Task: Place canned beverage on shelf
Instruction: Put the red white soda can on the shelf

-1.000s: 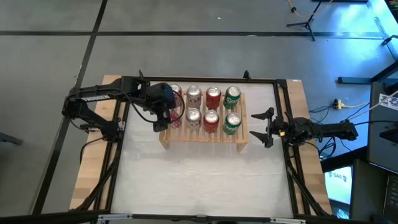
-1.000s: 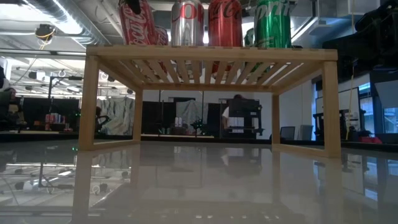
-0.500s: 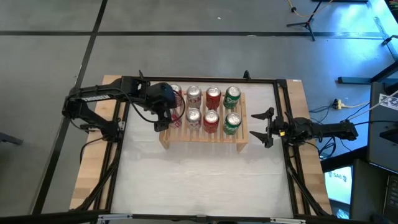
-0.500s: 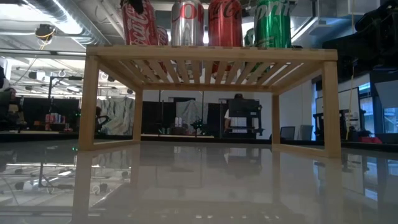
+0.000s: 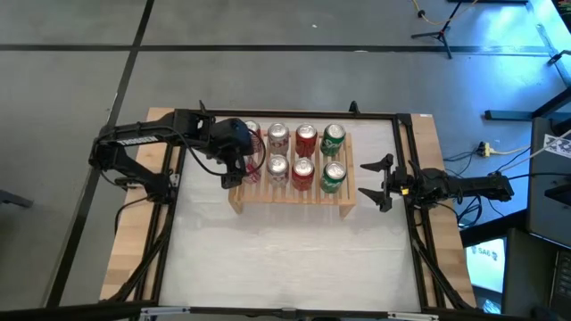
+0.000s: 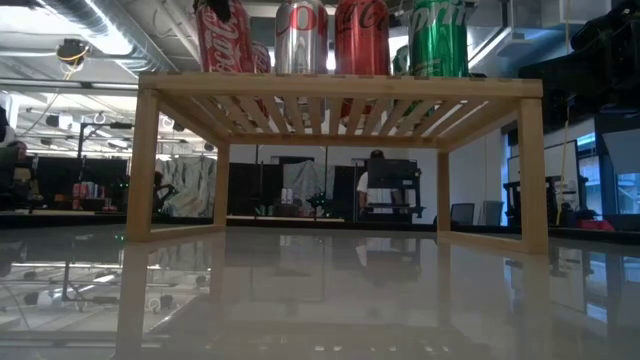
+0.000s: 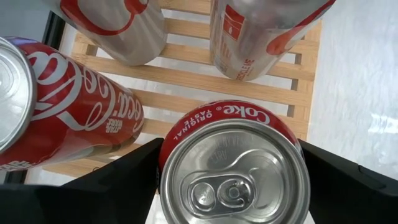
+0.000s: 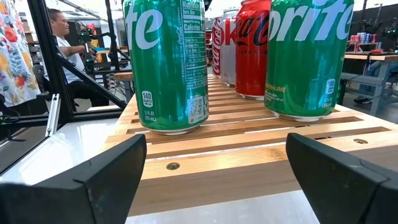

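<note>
The light wood shelf [image 5: 290, 203] stands at the table's far middle, and its slatted top shows in the low view [image 6: 340, 85]. Several red, silver and green cans stand upright on it. My left gripper [image 5: 239, 165] is over the shelf's near left corner, shut on a red Coke can [image 7: 233, 174]. In the high view the gripper mostly hides this can. My right gripper [image 5: 375, 183] hovers open and empty just off the shelf's right end, facing the green cans [image 8: 168, 68]. My left gripper pinches the red Coke can between its two fingers [image 7: 124, 180], one on each side of the can's upper wall just below the rim [image 7: 163, 146]. The fingers come from above, pointing down. The can is tilted, its base [image 6: 225, 68] level with the shelf's top.
Another red can [image 7: 74, 118] and two silver cans [image 7: 261, 37] stand close around the held one. White tabletop [image 5: 285, 259] lies open on the near side of the shelf. A black frame [image 5: 410, 178] borders the table. People and desks show in the room beyond.
</note>
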Available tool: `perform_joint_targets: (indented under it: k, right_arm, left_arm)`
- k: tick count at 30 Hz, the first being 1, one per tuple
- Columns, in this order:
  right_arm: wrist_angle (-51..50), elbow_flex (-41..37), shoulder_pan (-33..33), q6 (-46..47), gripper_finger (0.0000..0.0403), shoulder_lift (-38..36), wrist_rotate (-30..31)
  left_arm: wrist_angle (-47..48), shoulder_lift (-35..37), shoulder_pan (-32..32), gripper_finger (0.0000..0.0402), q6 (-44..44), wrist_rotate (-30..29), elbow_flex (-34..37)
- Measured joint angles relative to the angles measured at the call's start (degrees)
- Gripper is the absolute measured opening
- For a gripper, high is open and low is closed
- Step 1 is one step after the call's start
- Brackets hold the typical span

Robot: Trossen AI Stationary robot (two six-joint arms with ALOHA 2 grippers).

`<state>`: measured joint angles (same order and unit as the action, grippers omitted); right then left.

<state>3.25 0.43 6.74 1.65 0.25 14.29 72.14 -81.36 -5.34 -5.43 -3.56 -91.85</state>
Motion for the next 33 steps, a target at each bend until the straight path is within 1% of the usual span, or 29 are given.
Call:
perform_joint_targets:
  k: [14, 33]
  right_arm:
    - [0.0, 0.0, 0.0, 0.0, 0.0381, 0.0, 0.0]
    - [0.0, 0.0, 0.0, 0.0, 0.0381, 0.0, 0.0]
  left_arm:
    - [0.0, 0.0, 0.0, 0.0381, -0.1, 0.2, 0.0]
    - [0.0, 0.1, 0.0, 0.0384, -0.2, -0.2, 0.0]
